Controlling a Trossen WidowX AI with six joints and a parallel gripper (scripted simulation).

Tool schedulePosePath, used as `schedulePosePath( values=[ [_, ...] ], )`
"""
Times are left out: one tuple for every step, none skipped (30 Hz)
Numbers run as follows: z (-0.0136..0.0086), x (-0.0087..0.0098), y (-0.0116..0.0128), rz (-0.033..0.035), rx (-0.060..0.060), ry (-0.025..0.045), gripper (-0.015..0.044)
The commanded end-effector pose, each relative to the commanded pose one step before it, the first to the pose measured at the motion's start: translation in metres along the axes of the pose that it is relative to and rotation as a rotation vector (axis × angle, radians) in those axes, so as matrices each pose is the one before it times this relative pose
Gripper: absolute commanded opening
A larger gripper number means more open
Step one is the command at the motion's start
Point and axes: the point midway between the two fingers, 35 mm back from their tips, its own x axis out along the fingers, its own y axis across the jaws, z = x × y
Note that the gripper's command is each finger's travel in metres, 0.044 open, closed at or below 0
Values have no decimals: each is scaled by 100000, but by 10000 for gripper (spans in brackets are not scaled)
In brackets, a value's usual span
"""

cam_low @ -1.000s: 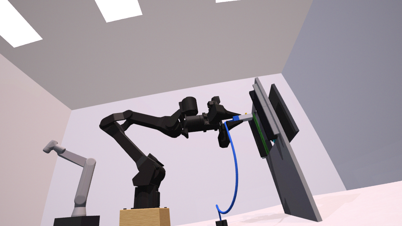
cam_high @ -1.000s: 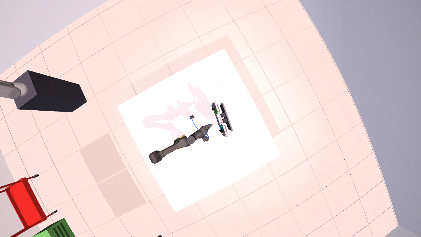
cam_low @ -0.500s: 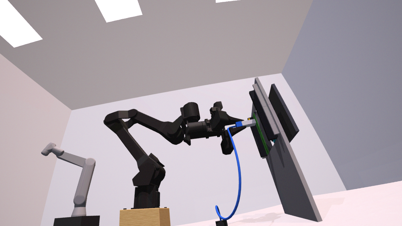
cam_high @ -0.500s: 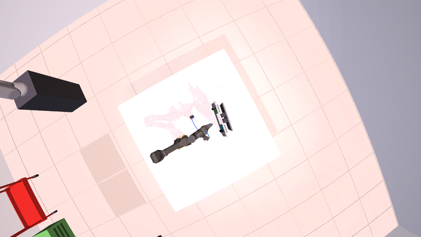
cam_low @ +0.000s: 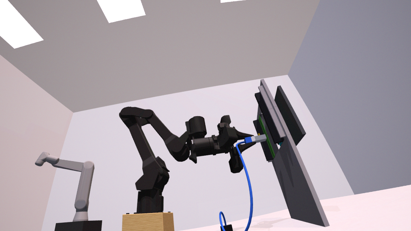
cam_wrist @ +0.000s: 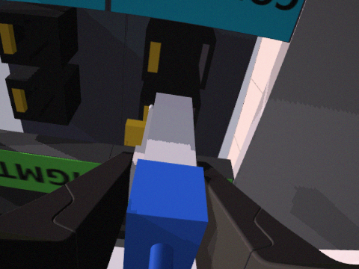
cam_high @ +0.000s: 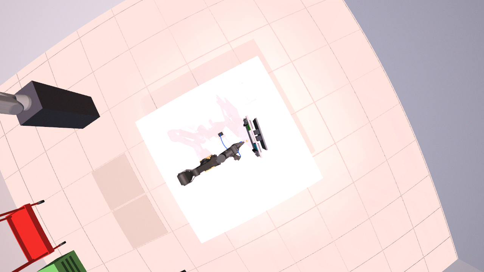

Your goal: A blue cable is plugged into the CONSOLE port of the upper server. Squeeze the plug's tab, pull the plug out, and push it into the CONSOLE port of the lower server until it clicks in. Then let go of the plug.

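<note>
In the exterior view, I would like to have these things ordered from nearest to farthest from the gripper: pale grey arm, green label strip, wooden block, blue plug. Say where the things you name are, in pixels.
1. Blue plug (cam_low: 248, 140) (cam_wrist: 166, 190): held between the jaws.
2. Green label strip (cam_high: 248, 127) (cam_low: 270, 147) (cam_wrist: 22, 158): just ahead of the fingertips.
3. Wooden block (cam_high: 210, 168) (cam_low: 143, 222): below, under the black arm's base.
4. Pale grey arm (cam_high: 10, 103) (cam_low: 86, 181): far at the image's left.

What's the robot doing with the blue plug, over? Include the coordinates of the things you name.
Gripper (cam_high: 243, 142) (cam_low: 254, 139) (cam_wrist: 163, 169) shut on blue plug (cam_low: 248, 140) (cam_wrist: 168, 190). Plug out, near ports. Nothing seen blocking its tip.

Arm (cam_high: 209, 165) (cam_low: 155, 123) — one, black, bent high at the elbow; wrist (cam_low: 202, 145) — near level; gripper (cam_high: 242, 142) (cam_low: 255, 139) (cam_wrist: 163, 169) — closed on the plug.
</note>
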Motion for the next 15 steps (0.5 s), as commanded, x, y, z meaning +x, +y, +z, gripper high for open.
schedulePosePath(
  values=[
    [18, -340, -1126, 175, -327, -468, 0],
    [-12, -96, -232, -13, 2, 0, 0],
    [-8, -60, -137, -8, 1, 0, 0],
    [-3, -21, -45, -3, 0, 0, 0],
    [5, 7, 7, -2, 3, -34, 0],
    [14, 20, 20, -5, 9, -103, 0],
    [14, 17, 23, -14, 12, -116, 0],
    [22, 27, 36, -23, 18, -184, 0],
    [24, 28, 40, -16, 19, -220, 0],
    [26, 31, 45, -17, 21, -241, 0],
    [25, 34, 44, -5, 20, -280, 0],
    [25, 34, 44, -5, 20, -283, 0],
    [19, 33, 37, 2, 17, -301, 0],
    [20, 34, 39, 2, 17, -315, 0],
    [16, 39, 34, -19, 19, -374, 0]
  ],
)
